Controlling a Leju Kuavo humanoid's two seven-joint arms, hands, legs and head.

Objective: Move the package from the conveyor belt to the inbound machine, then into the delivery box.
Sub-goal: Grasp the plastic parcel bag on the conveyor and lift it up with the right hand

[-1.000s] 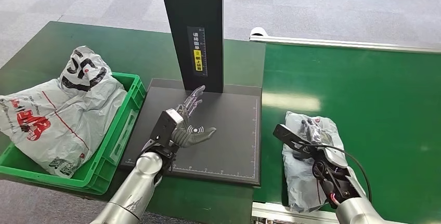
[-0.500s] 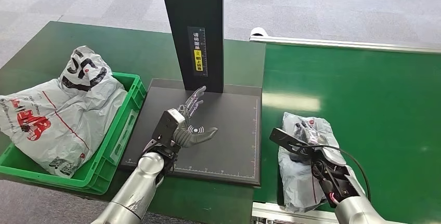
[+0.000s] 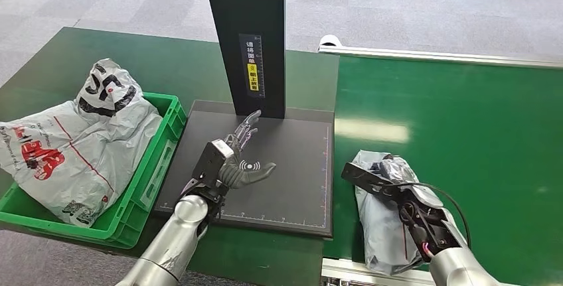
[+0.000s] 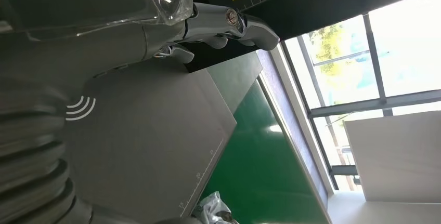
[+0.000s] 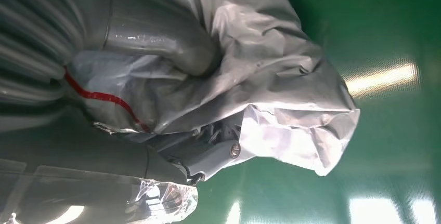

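Gripping the package (image 3: 378, 223), right hand (image 3: 392, 174) fingers (image 5: 208, 154) closed.

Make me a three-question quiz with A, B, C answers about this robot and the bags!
1. Where is the grey package lying?
A. on the green conveyor belt
B. in the crate
C. on the floor

2. What colour is the crate?
A. blue
B. green
C. red

3. What is the right robot hand doing?
A. hanging free
B. waving
C. gripping the package

Answers: 1 A, the package lies on the belt; 2 B, its walls are green; 3 C, the right wrist view shows the thumb pressed into the wrapping.
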